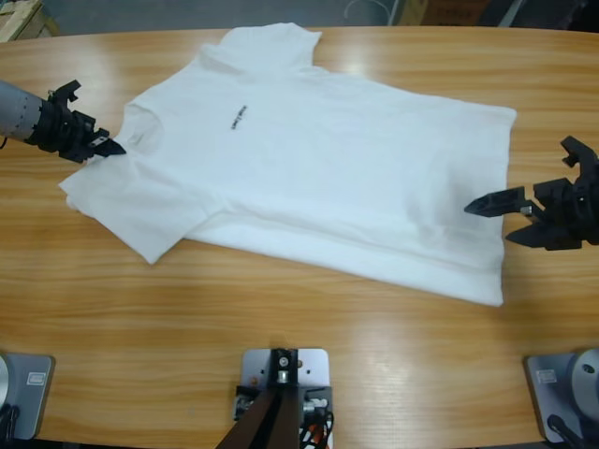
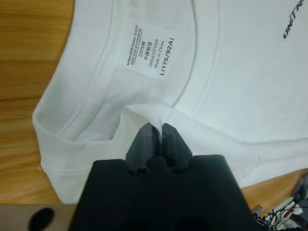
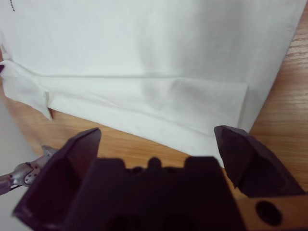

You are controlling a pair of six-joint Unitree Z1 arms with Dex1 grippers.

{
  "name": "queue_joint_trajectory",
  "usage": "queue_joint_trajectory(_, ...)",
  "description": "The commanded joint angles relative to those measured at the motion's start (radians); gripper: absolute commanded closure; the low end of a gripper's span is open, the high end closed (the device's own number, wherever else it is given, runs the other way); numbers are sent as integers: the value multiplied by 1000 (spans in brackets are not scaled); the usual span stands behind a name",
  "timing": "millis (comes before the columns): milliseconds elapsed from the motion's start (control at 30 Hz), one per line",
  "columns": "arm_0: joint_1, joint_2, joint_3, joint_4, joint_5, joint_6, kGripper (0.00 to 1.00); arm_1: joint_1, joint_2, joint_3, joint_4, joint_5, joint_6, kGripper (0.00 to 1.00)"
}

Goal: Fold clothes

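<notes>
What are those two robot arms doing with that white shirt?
They're about to fold it. A white T-shirt lies spread on the wooden table. The left gripper has pinched the cloth right by the collar, near the size label. The right gripper waits open at the shirt's bottom hem, holding nothing yet.

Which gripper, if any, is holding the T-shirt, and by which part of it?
The left gripper holds the T-shirt, jaws shut on a pinch of cloth at the neck edge, just beside the collar. The right gripper is open by the hem, holding nothing.
</notes>
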Motion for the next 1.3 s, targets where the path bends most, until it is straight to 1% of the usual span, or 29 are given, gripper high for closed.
queue_joint_trajectory(33, -10, 53, 0, 15, -15, 17, 1000, 10, 18, 7, 6, -8, -12, 46)
queue_joint_trajectory(300, 43, 32, -15, 15, -55, 15, 1000, 10, 10, 7, 6, -8, -13, 46)
queue_joint_trajectory(633, 44, 32, -52, 12, -190, 38, 1000, 10, 7, 1, 6, -10, -22, 46)
queue_joint_trajectory(867, 115, 54, -85, 4, -208, 13, 1000, 10, -1, 1, 6, -14, -26, 46)
queue_joint_trajectory(1000, 118, 75, -111, 4, -208, -4, 1000, 7, -12, -1, 8, -23, -26, 46)
queue_joint_trajectory(1167, 118, 113, -139, 4, -222, -13, 1000, -24, -40, -1, 20, -40, -36, 46)
queue_joint_trajectory(1300, 122, 112, -139, 6, -221, -10, 1000, -26, -13, -20, 29, -33, -63, 46)
